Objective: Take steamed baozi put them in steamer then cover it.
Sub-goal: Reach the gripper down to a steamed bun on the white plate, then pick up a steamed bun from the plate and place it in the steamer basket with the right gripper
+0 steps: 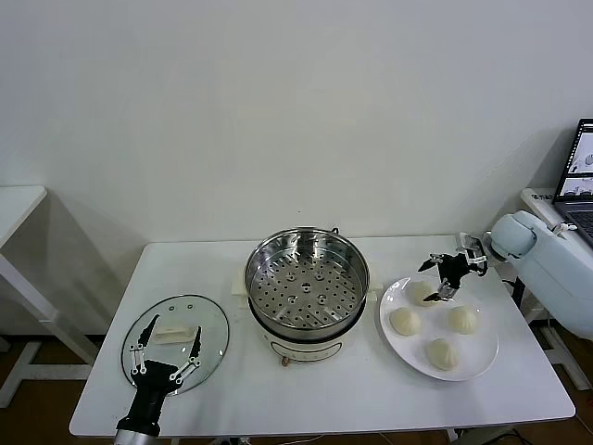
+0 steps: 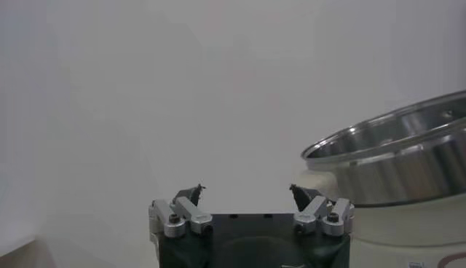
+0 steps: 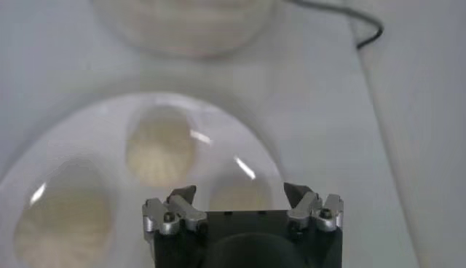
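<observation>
We see the right hand (image 1: 452, 275) hanging with its fingers spread wide and gripping nothing, directly above the far edge of the white plate (image 1: 482, 358). Four steamed baozi (image 1: 405, 321) lie on that plate: one sits right beneath the right hand's fingertips, and the other three lie nearer to us than the hand, apart from one another. In the right wrist view the parted fingers (image 3: 181, 198) frame the plate (image 3: 95, 116), with the baozi (image 3: 161, 149) showing as pale domes below them; we cannot tell whether the tips touch the nearest bun.

The steamer (image 1: 307, 278) stands uncovered on the bench (image 1: 371, 394), to the left of the right hand and just beside the plate, its perforated tray holding no bun. The shiny rim shows in the left wrist view too (image 2: 393, 149), ahead of the left hand and off to one side.

The left hand (image 1: 165, 357) hovers high at the near left part of the bench, fingers open and empty, over the near edge of the clear glass lid (image 1: 208, 320). The lid lies flat on the bench, its white handle (image 1: 175, 333) showing between the left hand's fingers. Both hands are well apart, with the steamer between them.

A laptop (image 1: 578, 176) sits on a side surface beyond the right arm.
</observation>
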